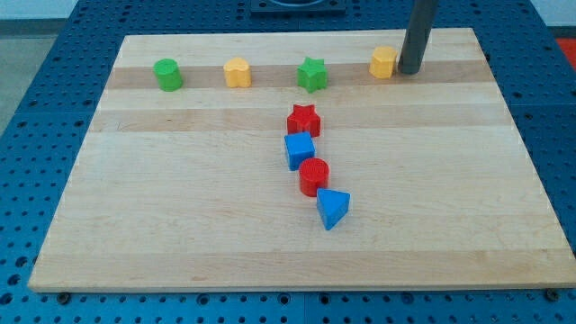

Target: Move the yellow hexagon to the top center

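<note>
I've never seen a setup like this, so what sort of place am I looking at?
Probably a robotics lab bench. A wooden board rests on a blue table with a grid of holes, small coloured blocks like the yellow hexagon are laid out on the board, and my tip stands just right of that hexagon.
</note>
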You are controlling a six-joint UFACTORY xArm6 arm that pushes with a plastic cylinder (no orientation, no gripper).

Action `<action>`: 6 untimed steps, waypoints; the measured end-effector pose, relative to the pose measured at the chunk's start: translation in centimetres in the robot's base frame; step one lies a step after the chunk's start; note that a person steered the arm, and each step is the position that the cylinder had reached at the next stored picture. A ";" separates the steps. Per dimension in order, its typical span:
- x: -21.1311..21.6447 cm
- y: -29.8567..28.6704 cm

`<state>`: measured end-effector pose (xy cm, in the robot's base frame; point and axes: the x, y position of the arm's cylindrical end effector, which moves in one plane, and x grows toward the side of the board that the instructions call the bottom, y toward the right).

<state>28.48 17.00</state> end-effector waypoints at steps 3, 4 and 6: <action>-0.1 -8.6; -0.9 -11.9; -3.6 -13.3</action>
